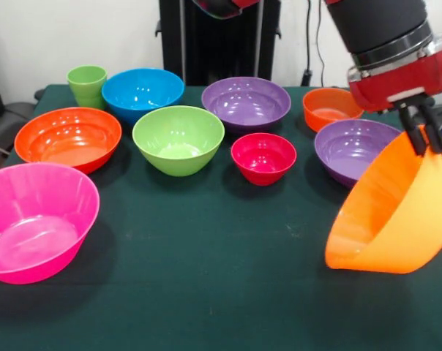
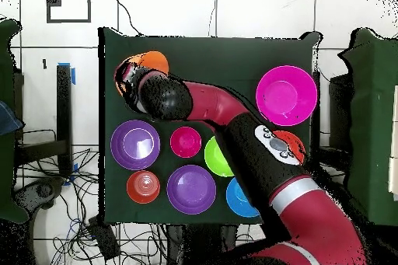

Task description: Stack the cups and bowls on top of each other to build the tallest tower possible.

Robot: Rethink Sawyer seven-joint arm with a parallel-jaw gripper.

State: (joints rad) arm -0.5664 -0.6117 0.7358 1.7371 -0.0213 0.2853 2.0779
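Note:
My gripper (image 1: pixel 424 136) is at the right, shut on the rim of a large orange bowl (image 1: pixel 396 212) that hangs tilted just above the table; from above this orange bowl (image 2: pixel 153 61) lies near the table's far left corner. The other bowls stand upright and apart. A pink bowl (image 1: pixel 34 219) is at the near left, with a big red-orange bowl (image 1: pixel 67 137) behind it. In the middle are the green bowl (image 1: pixel 178 139), blue bowl (image 1: pixel 143 91), a purple bowl (image 1: pixel 246 101) and a small magenta-red bowl (image 1: pixel 263 157). A second purple bowl (image 1: pixel 353 150) and a small red-orange bowl (image 1: pixel 331 108) sit beside the gripper. The light-green cup (image 1: pixel 87 84) stands at the far left. No tower stands.
The dark green table (image 1: pixel 206 292) has bare cloth in front of the bowls. In the overhead view my arm (image 2: pixel 264 149) crosses the table, covering the cup and part of the big red-orange bowl (image 2: pixel 294 139). Cables lie on the floor around the table.

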